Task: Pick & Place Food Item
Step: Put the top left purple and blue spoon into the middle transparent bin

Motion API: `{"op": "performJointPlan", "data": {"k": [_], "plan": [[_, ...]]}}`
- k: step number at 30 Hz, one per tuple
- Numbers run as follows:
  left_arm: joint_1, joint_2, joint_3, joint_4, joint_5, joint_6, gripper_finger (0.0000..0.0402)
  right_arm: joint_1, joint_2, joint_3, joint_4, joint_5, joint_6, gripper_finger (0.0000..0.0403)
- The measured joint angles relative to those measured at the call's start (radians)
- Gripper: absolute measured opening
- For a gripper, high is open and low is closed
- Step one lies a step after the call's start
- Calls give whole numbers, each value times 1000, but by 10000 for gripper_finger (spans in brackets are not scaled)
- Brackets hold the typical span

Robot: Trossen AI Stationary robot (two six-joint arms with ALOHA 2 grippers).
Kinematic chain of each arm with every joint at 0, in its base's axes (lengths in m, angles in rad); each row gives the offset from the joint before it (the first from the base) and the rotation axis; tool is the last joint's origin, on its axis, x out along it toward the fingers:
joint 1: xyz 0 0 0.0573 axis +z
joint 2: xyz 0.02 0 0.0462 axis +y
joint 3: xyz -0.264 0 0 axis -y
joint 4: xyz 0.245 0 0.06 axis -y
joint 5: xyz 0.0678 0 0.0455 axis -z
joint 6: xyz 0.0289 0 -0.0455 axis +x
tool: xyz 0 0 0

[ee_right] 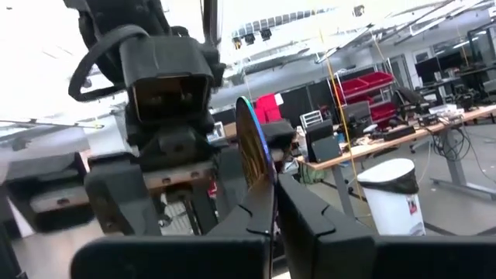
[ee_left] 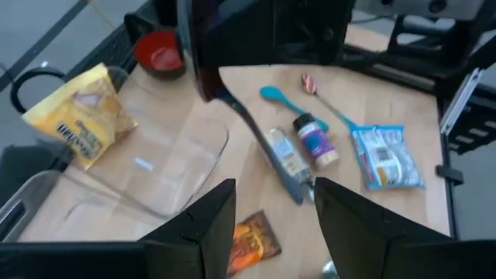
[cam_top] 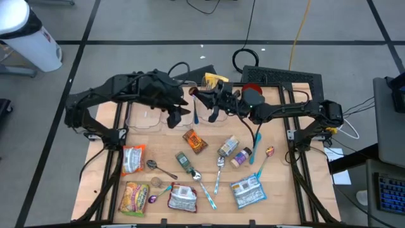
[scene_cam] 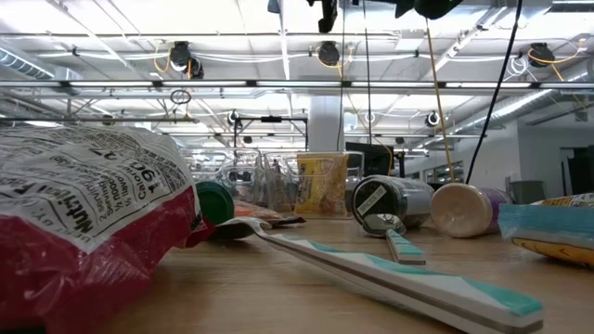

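Two dark arms meet over the far side of the pale wooden table (cam_top: 278, 183). The right gripper (ee_right: 271, 194) has its fingers pressed together on the edge of a thin, glossy spoon (ee_right: 252, 147), held aloft just beside the clear, smooth-walled plastic container (ee_left: 178, 178). The left gripper (ee_left: 275, 209) hovers near that container with its jaws spread and nothing between them. The carry looks to be in hand, with the placing not yet done. Next, the spoon likely needs handing over to the left gripper. A crinkled yellow snack bag (ee_left: 77, 116) appears to sit in a neighbouring clear container.
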Motion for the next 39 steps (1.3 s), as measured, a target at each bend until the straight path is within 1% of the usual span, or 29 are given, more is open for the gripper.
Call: {"op": "performJointPlan", "data": {"k": [6, 10, 18, 22, 31, 33, 36, 39], "plan": [[3, -1, -59, 111, 6, -13, 184, 1, 0, 0, 49, -2, -1, 0], [15, -2, -72, 147, 7, -13, 184, 1, 0, 0, 50, -3, -8, 0], [42, -2, -82, 199, 47, -33, 178, 2, 0, 0, 57, -5, -8, 0], [46, 6, -82, 198, 48, -42, 143, 2, 0, 0, 61, -6, -8, 0], [50, 26, -82, 200, 54, -63, 19, 2, 0, 0, 62, -7, -11, 0], [52, 31, -81, 206, 56, -66, 9, 3, -2, 0, 65, -6, -14, 0], [57, 32, -81, 193, 72, -56, 15, 3, -1, 0, 56, -7, -12, 0], [58, 32, -81, 196, 82, -37, 8, 3, -1, 0, 56, -10, -12, 0]]}}
